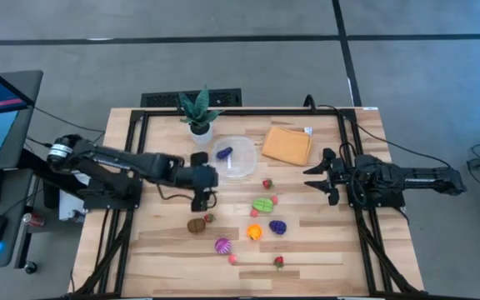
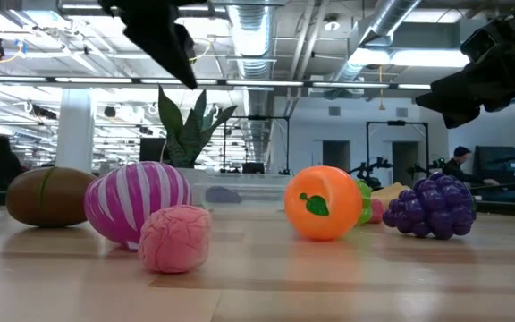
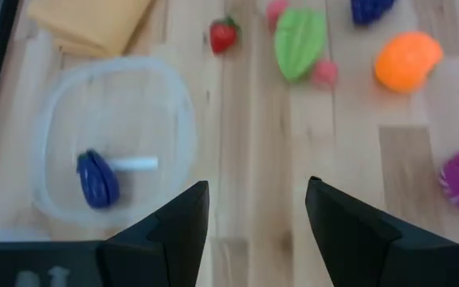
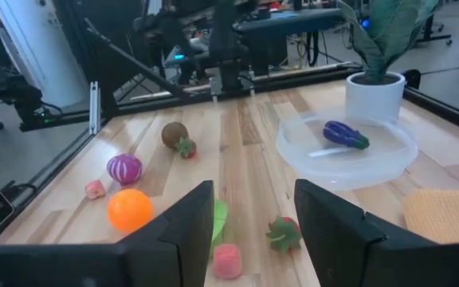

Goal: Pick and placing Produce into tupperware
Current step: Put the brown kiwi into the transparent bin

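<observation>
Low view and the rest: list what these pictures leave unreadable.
- Tupperware, low view: it shows between the striped purple toy and orange fruit, but its contents are only a dim shape.
- Left claw, low view: cut by the top edge.
- Small pink and red pieces, high view: too small to identify.
- Purple piece in the tupperware, left wrist view: blurred.

Bright, even overhead light from ceiling strips falls on the worktop, leaving only faint shadows. The left wrist view is motion-blurred, softening the strawberry and tub. The low view's background is fairly sharp.
</observation>
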`<state>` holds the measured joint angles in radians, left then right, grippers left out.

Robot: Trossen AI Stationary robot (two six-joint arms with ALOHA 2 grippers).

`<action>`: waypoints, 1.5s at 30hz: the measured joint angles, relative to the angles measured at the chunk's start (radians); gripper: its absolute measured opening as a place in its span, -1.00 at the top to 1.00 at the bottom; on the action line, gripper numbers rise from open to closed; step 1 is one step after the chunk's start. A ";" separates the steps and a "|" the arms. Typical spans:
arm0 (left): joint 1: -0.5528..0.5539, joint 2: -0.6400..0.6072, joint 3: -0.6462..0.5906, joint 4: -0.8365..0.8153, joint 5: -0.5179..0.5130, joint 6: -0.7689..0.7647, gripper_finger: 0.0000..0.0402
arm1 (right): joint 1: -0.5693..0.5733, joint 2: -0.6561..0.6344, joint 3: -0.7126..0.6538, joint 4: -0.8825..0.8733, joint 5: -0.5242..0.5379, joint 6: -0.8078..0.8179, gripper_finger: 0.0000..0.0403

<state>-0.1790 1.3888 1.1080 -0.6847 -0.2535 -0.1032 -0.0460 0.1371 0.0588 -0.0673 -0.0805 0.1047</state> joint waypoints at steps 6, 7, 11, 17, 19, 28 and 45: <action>-0.137 0.013 -0.001 -0.130 -0.079 -0.188 0.00 | 0.000 0.000 0.000 0.000 -0.001 0.000 0.07; -0.159 0.013 -0.001 -0.151 -0.094 -0.219 0.00 | 0.000 0.000 0.000 0.000 -0.001 0.000 0.07; -0.246 0.012 -0.001 -0.201 -0.139 -0.336 0.00 | 0.000 0.000 0.000 0.000 -0.001 0.000 0.08; -0.364 0.020 -0.001 -0.217 -0.175 -0.497 -0.04 | 0.000 0.000 0.000 0.000 -0.001 0.000 0.06; -0.390 0.041 -0.001 -0.217 -0.176 -0.528 -0.06 | 0.000 0.000 0.000 0.000 -0.001 -0.001 0.04; -0.412 0.202 -0.001 -0.225 -0.152 -0.563 -0.10 | 0.000 0.000 0.000 0.000 -0.001 -0.009 0.00; -0.430 0.249 -0.001 -0.208 -0.125 -0.613 -0.10 | 0.001 0.000 0.000 -0.007 -0.009 -0.026 -0.01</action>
<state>-0.6094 1.6375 1.1072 -0.8930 -0.3784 -0.7158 -0.0452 0.1369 0.0589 -0.0742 -0.0895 0.0788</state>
